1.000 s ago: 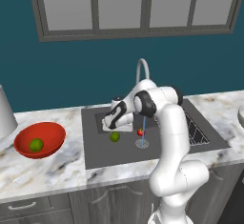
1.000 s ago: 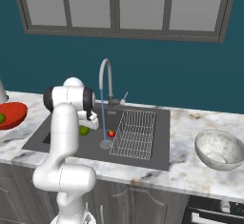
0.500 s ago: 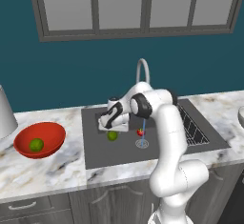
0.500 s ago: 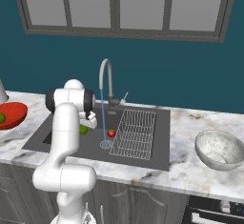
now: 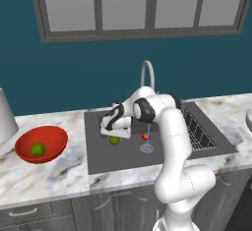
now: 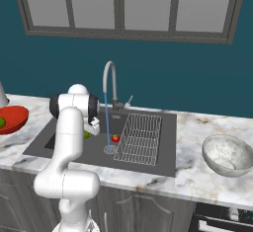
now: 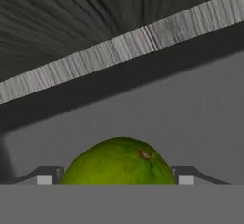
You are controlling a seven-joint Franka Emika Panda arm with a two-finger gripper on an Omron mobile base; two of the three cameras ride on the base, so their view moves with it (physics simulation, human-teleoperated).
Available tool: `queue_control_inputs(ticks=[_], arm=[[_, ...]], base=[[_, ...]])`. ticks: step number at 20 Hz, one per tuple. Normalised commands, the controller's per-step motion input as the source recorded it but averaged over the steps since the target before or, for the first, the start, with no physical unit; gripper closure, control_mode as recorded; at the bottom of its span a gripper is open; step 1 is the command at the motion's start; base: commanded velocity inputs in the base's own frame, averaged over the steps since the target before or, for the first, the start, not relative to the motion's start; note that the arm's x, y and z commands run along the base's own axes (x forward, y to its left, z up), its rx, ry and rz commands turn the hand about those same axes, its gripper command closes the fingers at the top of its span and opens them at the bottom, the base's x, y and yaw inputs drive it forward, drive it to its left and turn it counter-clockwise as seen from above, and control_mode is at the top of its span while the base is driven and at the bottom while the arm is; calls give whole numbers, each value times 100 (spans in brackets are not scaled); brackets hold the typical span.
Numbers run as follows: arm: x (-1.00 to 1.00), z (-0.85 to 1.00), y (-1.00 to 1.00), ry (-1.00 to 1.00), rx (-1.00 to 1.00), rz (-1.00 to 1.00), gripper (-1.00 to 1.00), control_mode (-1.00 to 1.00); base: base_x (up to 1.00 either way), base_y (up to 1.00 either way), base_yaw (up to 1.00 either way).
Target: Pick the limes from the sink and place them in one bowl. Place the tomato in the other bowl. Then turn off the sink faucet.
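One lime point(image 5: 114, 140) point(image 6: 86, 134) lies on the floor of the dark sink point(image 5: 98, 156), left of the drain. My gripper point(image 5: 113, 132) is down over it. In the hand view the lime point(image 7: 119, 163) sits between the two fingertips point(image 7: 45, 177), which stand close at its sides; the gripper point(image 7: 116, 178) is open. A second lime point(image 5: 37, 149) rests in the red-orange bowl point(image 5: 54, 135) on the left counter. The tomato point(image 5: 145, 136) point(image 6: 115, 137) lies by the drain, next to the water stream. The faucet point(image 6: 111, 80) is running. The grey-white bowl point(image 6: 212, 149) stands on the right counter.
A wire dish rack point(image 6: 142, 138) fills the right part of the sink. A pale rounded object point(image 5: 6, 117) stands at the far left of the counter behind the red bowl. The sink's back wall is close behind the lime.
The hand has sunk a little lower onto the lime in the sink, and its fingers have begun to narrow around it. That lime has shifted a little to the left; the other lime, tomato and bowls have not moved.
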Motion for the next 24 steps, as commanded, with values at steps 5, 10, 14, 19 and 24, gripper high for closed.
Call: queue_control_inputs(ticks=[5, 10, 14, 19, 24], arm=[[-9, -2, -1, 3, 5, -12, 100, -100], [-33, 19, -34, 0, 0, -12, 100, -100], [-40, 49, -48, 0, 0, -8, 100, -100], [-51, 75, -29, 0, -2, -7, 100, -100], [-55, 93, -1, -2, -4, -5, 100, -100]], base=[[0, 0, 0], [0, 0, 0], [0, 0, 0], [0, 0, 0], [0, 0, 0]])
